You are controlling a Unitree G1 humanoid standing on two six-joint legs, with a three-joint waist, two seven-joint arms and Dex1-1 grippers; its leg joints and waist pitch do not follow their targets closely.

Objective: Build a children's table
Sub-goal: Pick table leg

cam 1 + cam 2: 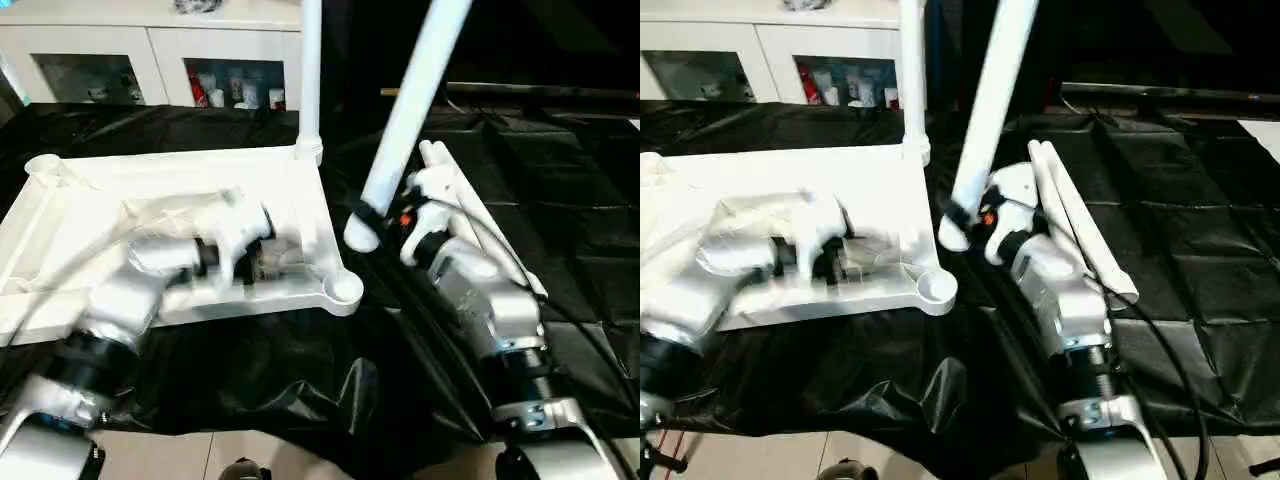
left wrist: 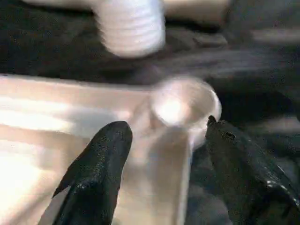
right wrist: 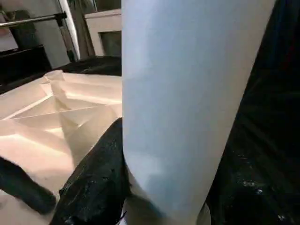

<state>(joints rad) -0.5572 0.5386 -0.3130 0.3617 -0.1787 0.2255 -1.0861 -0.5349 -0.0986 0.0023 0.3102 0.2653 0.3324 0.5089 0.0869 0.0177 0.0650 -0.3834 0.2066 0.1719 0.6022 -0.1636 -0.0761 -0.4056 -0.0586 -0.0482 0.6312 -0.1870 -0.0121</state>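
One long white tapered tube leg (image 1: 410, 120) is pinched near its threaded end by your right gripper (image 1: 372, 218), tilted above the black sheet (image 1: 300, 390), just beside the white ribbed plastic tabletop (image 1: 100, 200). Another leg (image 1: 310, 70) already stands upright in the far corner socket. Your left gripper (image 2: 161, 154), fingers spread and empty, hovers at the near round corner socket (image 2: 185, 105). Bring the leg upright over that socket before lowering, and steady the tabletop with the left.
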